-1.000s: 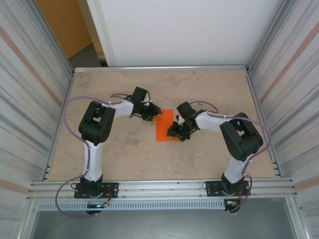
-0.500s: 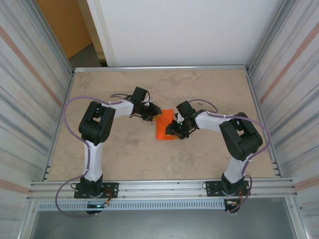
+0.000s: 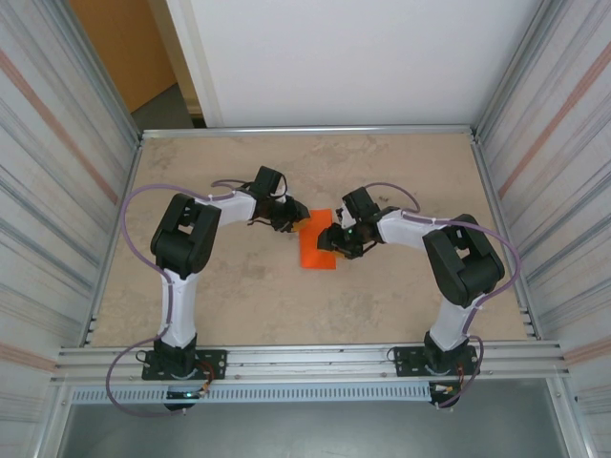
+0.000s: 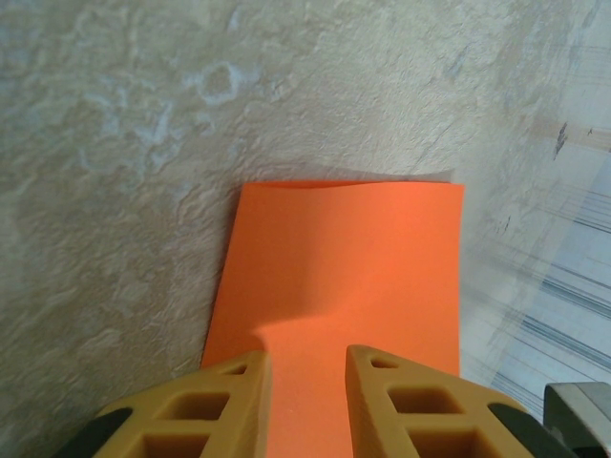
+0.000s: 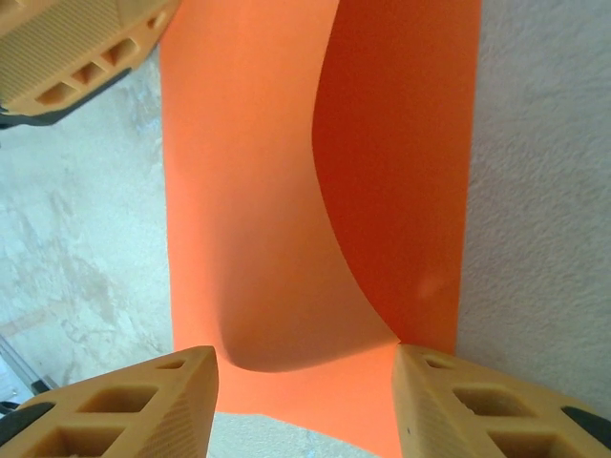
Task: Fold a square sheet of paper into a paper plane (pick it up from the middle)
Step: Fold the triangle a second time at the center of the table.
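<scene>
square sheet of paper [image 3: 316,253] curled between spread right claw [image 5: 304,370], left claw [image 4: 305,367] parted over its edge

One orange sheet [image 3: 317,252], two tools [image 3: 300,226] [image 3: 335,245].

Sheet of paper [image 3: 318,246]: bright orange, plain, unmarked. The layer beneath its curled-over flap reads as a darker red-orange in the right wrist view.
Desk [image 3: 401,172]: mottled beige-grey with pale stone-like veining.
Left gripper [image 4: 307,382], right gripper [image 5: 304,382]: both ochre-yellow with finely ribbed faces, black further back.
Arms [image 3: 181,239]: white links, black joints.
Cables [image 3: 143,196]: lilac.
Side walls [image 3: 57,143]: pale grey, corrugated, with thin rust-red stripes.
Back panel [image 3: 344,57]: white.
</scene>
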